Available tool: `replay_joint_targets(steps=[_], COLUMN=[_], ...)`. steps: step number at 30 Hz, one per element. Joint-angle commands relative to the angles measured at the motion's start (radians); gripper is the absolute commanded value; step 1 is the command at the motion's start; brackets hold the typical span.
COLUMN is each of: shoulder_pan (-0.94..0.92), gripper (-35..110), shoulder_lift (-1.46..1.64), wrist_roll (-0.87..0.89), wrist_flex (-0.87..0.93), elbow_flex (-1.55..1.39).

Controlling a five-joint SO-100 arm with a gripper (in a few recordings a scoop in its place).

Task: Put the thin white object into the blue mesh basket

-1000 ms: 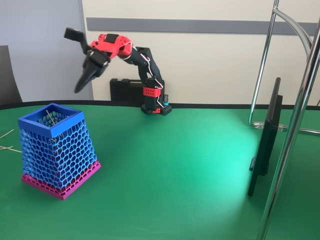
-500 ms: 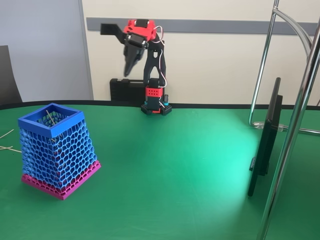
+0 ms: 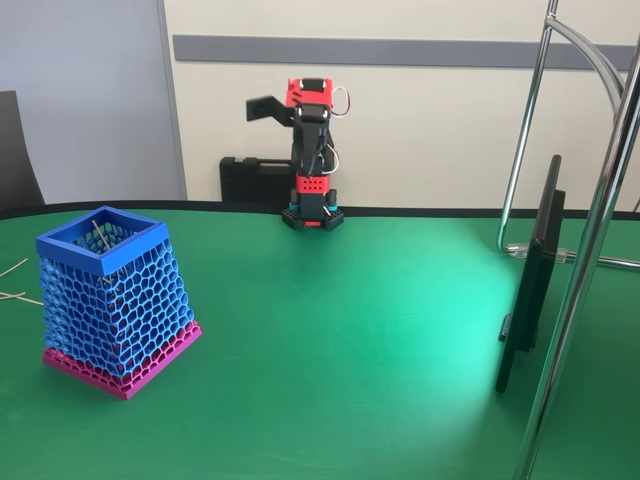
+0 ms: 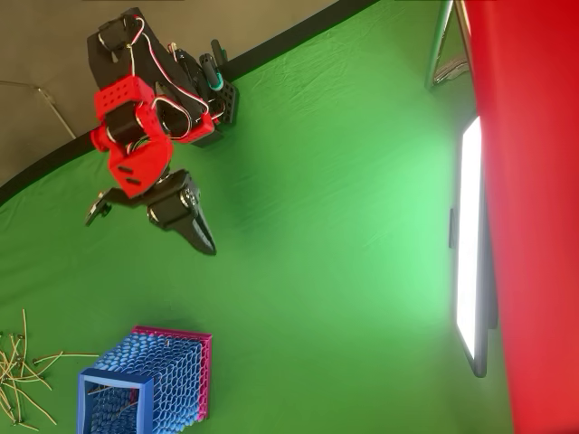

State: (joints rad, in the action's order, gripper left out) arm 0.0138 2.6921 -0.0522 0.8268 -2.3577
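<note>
The blue mesh basket (image 3: pixel 112 300) (image 4: pixel 154 384) stands on the green table at the left, with its pink base band on the cloth. Inside it, the thin white object (image 3: pixel 99 233) (image 4: pixel 106 391) leans against the wall just below the rim. The red and black arm is folded upright over its base at the table's far edge. My gripper (image 3: pixel 281 141) (image 4: pixel 150 232) is far from the basket. It is shut with nothing in it.
Loose pale strands (image 4: pixel 18 371) (image 3: pixel 12 282) lie on the table left of the basket. A dark flat screen (image 3: pixel 530 290) (image 4: pixel 470 244) stands at the right beside chrome stand poles (image 3: pixel 580 270). A black case (image 3: pixel 255 182) sits behind the arm's base.
The arm has swung away from above the basket toward the right and folded back upright over its base. The gripper is shut. The basket has not moved.
</note>
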Motion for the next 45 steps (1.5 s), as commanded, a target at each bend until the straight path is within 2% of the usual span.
replay_joint_targets(steps=[1, 6, 10, 22, 29, 37, 45], shoulder_pan=[0.021, 0.041, 0.032, 0.020, 0.009, 0.003, -0.009], gripper=[1, 1, 1, 6, 5, 1, 1], shoulder_lift=[0.137, 0.299, 0.417, 0.492, 0.621, 0.632, 0.632], wrist_roll=[0.040, 0.087, 0.117, 0.098, 0.071, -0.032, -0.038], wrist_flex=[-0.132, -0.410, -0.531, -0.264, 0.012, 0.031, 0.037], elbow_flex=[-0.179, -0.517, -0.727, -0.726, -0.726, -0.726, -0.726])
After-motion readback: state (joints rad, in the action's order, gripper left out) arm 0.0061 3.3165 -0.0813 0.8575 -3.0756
